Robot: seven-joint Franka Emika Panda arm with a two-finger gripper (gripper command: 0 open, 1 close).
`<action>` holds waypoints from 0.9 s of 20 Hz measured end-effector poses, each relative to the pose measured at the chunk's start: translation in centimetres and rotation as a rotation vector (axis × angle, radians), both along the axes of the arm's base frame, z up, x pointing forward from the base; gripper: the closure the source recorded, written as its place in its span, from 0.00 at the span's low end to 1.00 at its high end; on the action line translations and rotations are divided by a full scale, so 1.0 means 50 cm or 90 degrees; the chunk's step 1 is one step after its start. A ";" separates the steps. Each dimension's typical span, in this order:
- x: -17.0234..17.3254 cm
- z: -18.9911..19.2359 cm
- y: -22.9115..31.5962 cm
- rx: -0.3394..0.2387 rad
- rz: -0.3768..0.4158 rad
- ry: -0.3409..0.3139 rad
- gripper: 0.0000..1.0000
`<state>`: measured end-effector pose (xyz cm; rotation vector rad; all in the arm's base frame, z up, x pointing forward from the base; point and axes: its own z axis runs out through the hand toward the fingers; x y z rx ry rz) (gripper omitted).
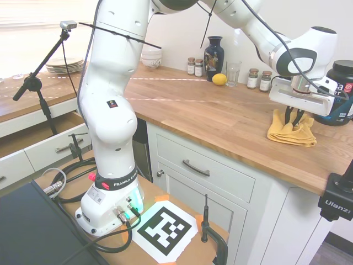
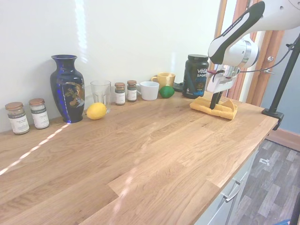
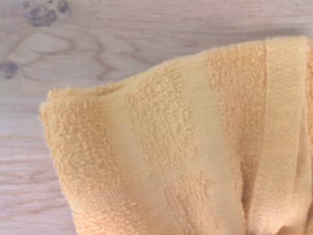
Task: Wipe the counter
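Observation:
The counter (image 1: 220, 116) (image 2: 154, 154) is a long warm-brown plank top over white cabinets. A folded yellow terry cloth (image 1: 289, 134) (image 2: 220, 110) lies bunched on it near the right end, just in front of a black tub. My gripper (image 1: 293, 122) (image 2: 214, 105) points straight down into the cloth's top folds. Its dark fingers stand close together and pinch the fabric. The wrist view is filled by the cloth (image 3: 171, 147), with bare wood of the counter (image 3: 73, 49) beside it.
Along the wall stand a black tub (image 1: 339, 91) (image 2: 195, 75), a blue vase (image 1: 214, 54) (image 2: 68, 86), a lemon (image 1: 219, 79) (image 2: 96, 111), a glass (image 1: 233, 73) (image 2: 100, 91), spice jars (image 1: 258, 79), a white mug (image 2: 149, 90), a yellow mug (image 2: 164, 78) and a lime (image 2: 167, 91).

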<state>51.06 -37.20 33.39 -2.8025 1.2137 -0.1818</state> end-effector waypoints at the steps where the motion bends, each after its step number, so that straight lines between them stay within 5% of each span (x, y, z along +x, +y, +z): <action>1: -0.001 0.000 -0.001 0.001 0.001 -0.001 1.00; 11: -0.003 -0.002 0.020 0.000 0.007 -0.010 1.00; 18: 0.002 -0.006 0.167 0.007 0.041 -0.025 1.00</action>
